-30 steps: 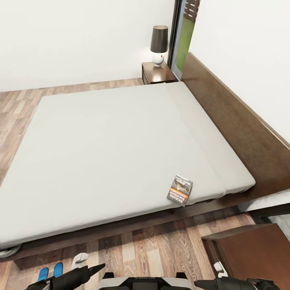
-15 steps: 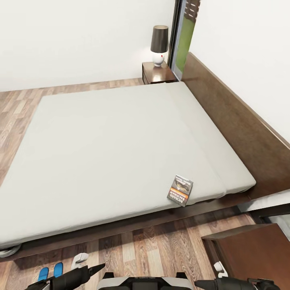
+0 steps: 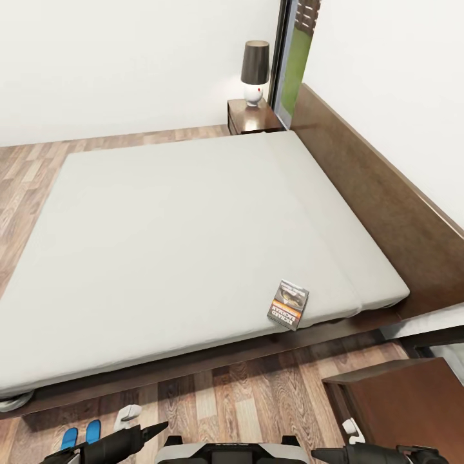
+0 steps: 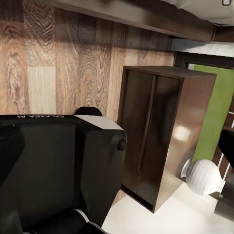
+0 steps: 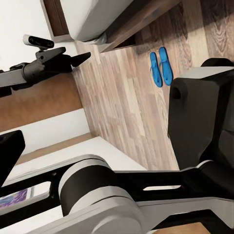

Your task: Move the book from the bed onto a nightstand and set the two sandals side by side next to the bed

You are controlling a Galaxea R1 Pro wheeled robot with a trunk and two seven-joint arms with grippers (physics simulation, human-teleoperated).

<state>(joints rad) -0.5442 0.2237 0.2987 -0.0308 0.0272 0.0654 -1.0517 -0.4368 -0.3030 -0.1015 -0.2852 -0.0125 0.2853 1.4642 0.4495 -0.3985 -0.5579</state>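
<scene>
So the book is lying flat on the bed's near edge, long axis running away from the robot, ahead and up from the right end effector, which is closer than the left end effector. Both sandals sit together on the floor by the left arm; can't tell if either end effector is open or clenched

White walls meet a brown wood-plank floor. A dark-framed window in the far corner shows green outside. Beside it a lamp with a dark shade and white round base stands lit, casting a glow on the wall.
</scene>
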